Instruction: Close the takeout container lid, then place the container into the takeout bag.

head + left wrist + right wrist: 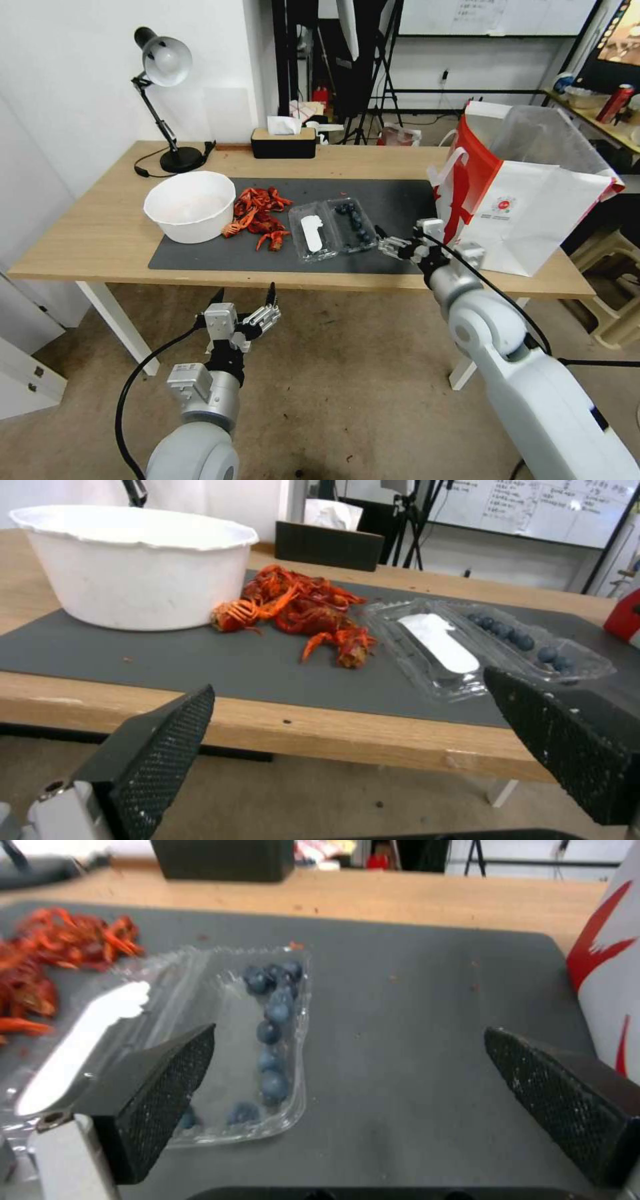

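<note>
The takeout container (353,225) (533,645) (270,1040) lies open flat on the dark mat, blueberries in its right half. Its lid (311,233) (437,647) (87,1045), with a white label, lies folded out to the left. My right gripper (390,245) (347,1090) hovers open over the mat just right of the container's near corner, nothing between its fingers. The left gripper (245,299) (347,740) hangs open in front of the table's front edge, facing the mat. The takeout bag (527,200) (610,985) stands open at the table's right end, white with red sides.
A big white bowl (190,205) (137,565) stands on the mat's left part, with a heap of red crayfish (260,217) (300,612) between it and the lid. A desk lamp (163,100) and a black tissue box (283,141) stand at the back.
</note>
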{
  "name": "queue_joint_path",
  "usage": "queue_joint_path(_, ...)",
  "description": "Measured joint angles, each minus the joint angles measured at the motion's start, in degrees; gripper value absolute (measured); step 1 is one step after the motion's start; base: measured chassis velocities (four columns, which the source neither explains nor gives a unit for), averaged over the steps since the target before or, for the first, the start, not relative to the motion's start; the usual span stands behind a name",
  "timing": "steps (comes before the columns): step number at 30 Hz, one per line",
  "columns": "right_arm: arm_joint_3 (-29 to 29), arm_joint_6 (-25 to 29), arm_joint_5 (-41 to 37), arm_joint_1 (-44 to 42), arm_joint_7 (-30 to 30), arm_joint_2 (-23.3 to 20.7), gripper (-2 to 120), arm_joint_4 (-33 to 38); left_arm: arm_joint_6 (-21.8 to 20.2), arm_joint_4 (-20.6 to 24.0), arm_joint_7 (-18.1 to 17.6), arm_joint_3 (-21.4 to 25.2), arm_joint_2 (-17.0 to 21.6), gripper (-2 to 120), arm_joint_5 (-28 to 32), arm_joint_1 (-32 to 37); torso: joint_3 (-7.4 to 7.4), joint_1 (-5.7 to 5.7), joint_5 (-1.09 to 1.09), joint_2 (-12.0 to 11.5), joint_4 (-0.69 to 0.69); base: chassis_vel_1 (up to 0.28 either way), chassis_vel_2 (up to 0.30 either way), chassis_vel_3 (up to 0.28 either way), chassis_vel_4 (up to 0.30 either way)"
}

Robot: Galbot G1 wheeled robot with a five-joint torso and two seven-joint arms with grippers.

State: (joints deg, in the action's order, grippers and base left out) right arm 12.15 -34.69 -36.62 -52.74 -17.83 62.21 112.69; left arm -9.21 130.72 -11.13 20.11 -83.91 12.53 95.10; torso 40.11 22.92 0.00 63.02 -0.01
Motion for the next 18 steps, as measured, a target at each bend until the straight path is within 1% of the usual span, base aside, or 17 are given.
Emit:
queue_joint_path(1, -0.92, -1.47, -0.50, 1.53, -1.24, 0.04, 100, -0.54, 0.00, -0.07, -0.08, 0.14, -0.01, 100, 0.12, 0.00, 0.00, 0.00, 0.00, 0.00, 0.01, 0.000, 0.000, 0.000, 0.000)
queue_joint_path(2, -0.92, -1.47, -0.50, 1.53, -1.24, 0.04, 100, -0.54, 0.00, -0.07, -0.08, 0.14, -0.01, 100, 0.12, 0.00, 0.00, 0.00, 0.00, 0.00, 0.01, 0.000, 0.000, 0.000, 0.000)
queue_joint_path(3, -2.36, -4.07, -1.57, 4.20, -3.60, 0.25, 100, -1.41, -0.01, -0.15, -0.12, 0.38, 0.00, 100, 0.39, 0.00, 0.00, 0.01, 0.00, 0.00, 0.01, 0.000, 0.000, 0.000, 0.000)
queue_joint_path(5, -4.61, -7.16, -3.70, 8.20, -7.10, 0.80, 100, -2.81, -0.04, -0.17, -0.11, 0.67, 0.11, 100, 0.68, 0.01, 0.00, 0.00, -0.01, 0.00, 0.02, 0.000, 0.000, 0.000, 0.000)
queue_joint_path(6, -4.61, -7.16, -3.70, 8.20, -7.10, 0.80, 100, -2.81, -0.04, -0.17, -0.11, 0.67, 0.11, 100, 0.68, 0.01, 0.00, 0.00, -0.01, 0.00, 0.02, 0.000, 0.000, 0.000, 0.000)
queue_joint_path(8, -6.87, -7.43, -4.45, 11.24, -9.20, 1.11, 100, -4.70, -0.06, -0.17, -0.09, 0.90, 0.21, 100, 0.80, 0.07, 0.00, 0.00, -0.01, 0.00, 0.02, 0.000, 0.000, 0.000, 0.000)
queue_joint_path(11, -8.71, -7.43, -4.45, 12.82, -10.10, 1.23, 100, -6.54, -0.05, -0.17, -0.09, 1.04, 0.15, 100, 0.82, 0.10, 0.00, 0.01, 0.00, 0.00, 0.02, 0.000, 0.000, 0.000, 0.000)
queue_joint_path(18, -10.31, -7.74, -4.27, 13.49, -9.02, 1.15, 100, -9.42, 0.23, -0.45, -0.13, 1.06, 0.03, 100, 0.84, 0.16, 0.00, 0.00, 0.00, 0.00, 0.00, 0.000, 0.000, 0.000, 0.000)
